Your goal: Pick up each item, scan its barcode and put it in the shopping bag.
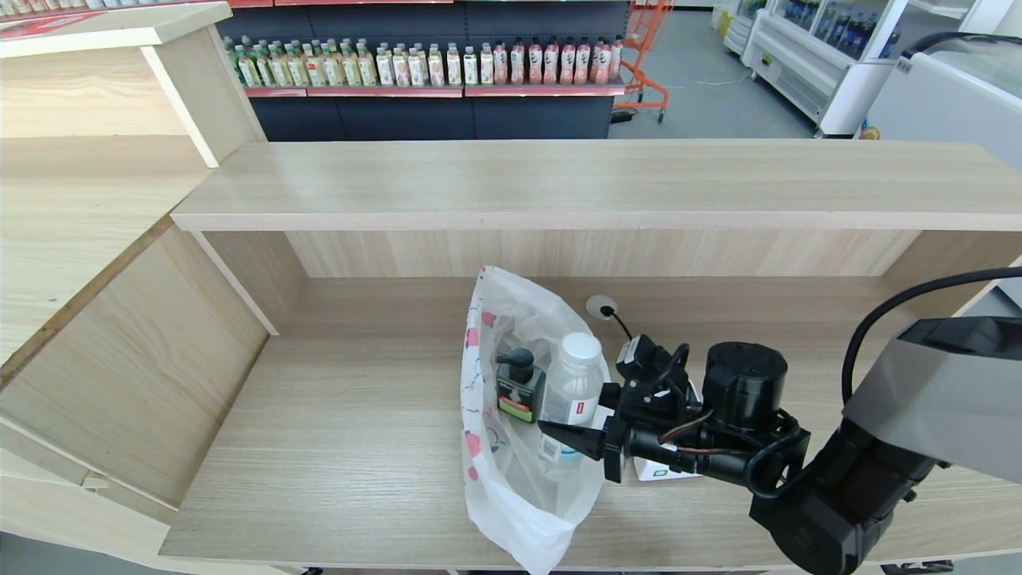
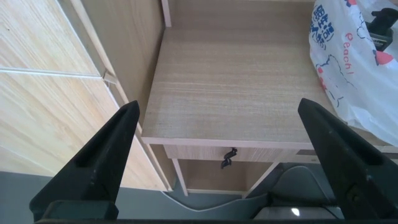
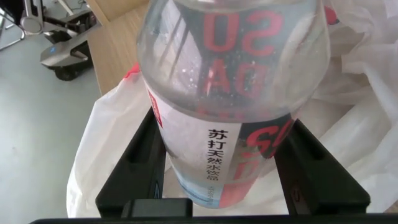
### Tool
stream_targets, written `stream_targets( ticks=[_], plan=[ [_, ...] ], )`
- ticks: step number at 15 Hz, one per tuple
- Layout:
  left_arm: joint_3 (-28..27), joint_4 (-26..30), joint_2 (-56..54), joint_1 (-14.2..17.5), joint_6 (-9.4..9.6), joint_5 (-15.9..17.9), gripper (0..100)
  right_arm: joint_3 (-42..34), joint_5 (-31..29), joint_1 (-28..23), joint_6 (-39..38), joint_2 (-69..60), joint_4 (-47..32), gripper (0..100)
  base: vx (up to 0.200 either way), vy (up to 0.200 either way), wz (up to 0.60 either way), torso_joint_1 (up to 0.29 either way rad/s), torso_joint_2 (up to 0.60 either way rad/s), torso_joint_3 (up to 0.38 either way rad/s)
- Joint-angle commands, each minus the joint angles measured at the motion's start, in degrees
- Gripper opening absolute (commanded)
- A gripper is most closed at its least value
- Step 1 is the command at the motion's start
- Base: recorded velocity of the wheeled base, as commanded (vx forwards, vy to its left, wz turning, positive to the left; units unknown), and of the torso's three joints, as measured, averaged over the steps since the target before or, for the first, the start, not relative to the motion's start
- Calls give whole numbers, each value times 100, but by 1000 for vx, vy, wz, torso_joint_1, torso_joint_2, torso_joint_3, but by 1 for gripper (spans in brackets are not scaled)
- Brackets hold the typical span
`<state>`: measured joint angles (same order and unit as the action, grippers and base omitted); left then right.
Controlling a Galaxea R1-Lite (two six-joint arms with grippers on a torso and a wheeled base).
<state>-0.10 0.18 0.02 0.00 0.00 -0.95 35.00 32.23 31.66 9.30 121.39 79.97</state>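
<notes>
My right claw pinches bottle, upright inside bag beside dispenser. Left claw spread above counter edge.

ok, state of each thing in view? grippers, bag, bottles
bag: open, on the counter.
clear bottle: capped, upright, in the bag's mouth, gripped.
pump bottle: upright inside the bag.
right gripper: shut on clear bottle.
left gripper: open, empty.
</notes>
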Motion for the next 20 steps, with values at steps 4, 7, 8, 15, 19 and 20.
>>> stream_targets(
  ticks=[4,7,8,15,19,20],
  plan=[
    [1,-1,-2,0,0,-2,100,-99,2,-28,63,51,80,0,0,0,0,0,0,0],
    [1,-1,-2,0,0,-2,100,-204,-6,-19,72,86,203,100,0,0,0,0,0,0],
    [1,-1,-2,0,0,-2,100,-230,-6,-19,63,60,203,100,0,0,0,0,0,0],
    [1,-1,-2,0,0,-2,100,-476,-6,-99,-464,-1030,142,100,0,0,0,0,0,0],
    [1,-1,-2,0,0,-2,100,-1347,-68,-696,-429,-2718,-456,100,0,0,0,0,0,0],
    [1,-1,-2,0,0,-2,100,-1355,-103,-1153,-420,-3588,-1317,100,0,0,0,0,0,0]
  ],
)
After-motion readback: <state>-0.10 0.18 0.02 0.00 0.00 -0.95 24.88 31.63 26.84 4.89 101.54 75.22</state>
